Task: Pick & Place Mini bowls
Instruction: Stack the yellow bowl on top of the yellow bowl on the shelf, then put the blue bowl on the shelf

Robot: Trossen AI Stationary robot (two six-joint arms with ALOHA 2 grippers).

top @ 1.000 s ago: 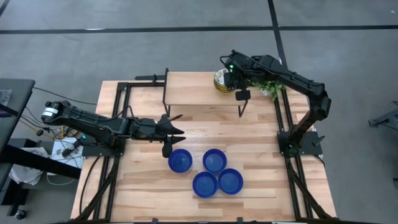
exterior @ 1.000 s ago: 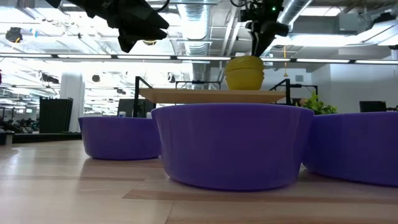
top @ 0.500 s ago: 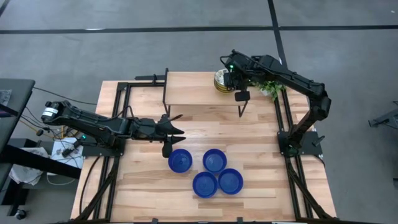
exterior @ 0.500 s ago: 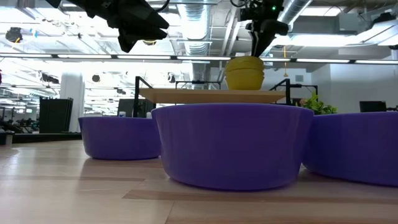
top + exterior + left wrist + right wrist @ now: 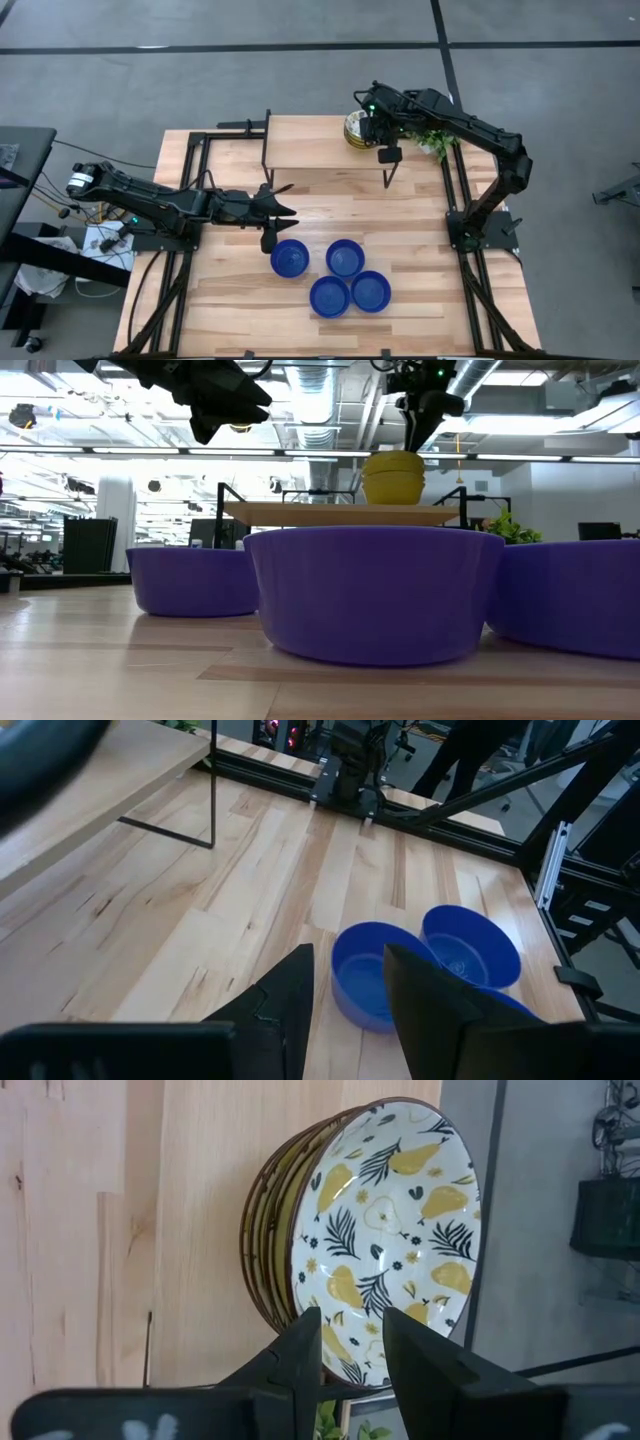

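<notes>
Because the patterned bowls (image 5: 385, 1240) sit nested in 1 stack at the far right end of the raised shelf (image 5: 310, 150), the right gripper (image 5: 385, 152) hangs over them, fingers slightly apart and empty, judged ready to take the top one. The 4 blue bowls (image 5: 345, 257) cluster near the table's (image 5: 420, 225) front, leaving bare wood to their left and right. The left gripper (image 5: 272, 236) waits just left of them, narrowly open, holding nothing.

Bright, even overhead light; ceiling strips glare behind the nearest blue bowl (image 5: 372, 592) in the low view, which looms slightly soft.
</notes>
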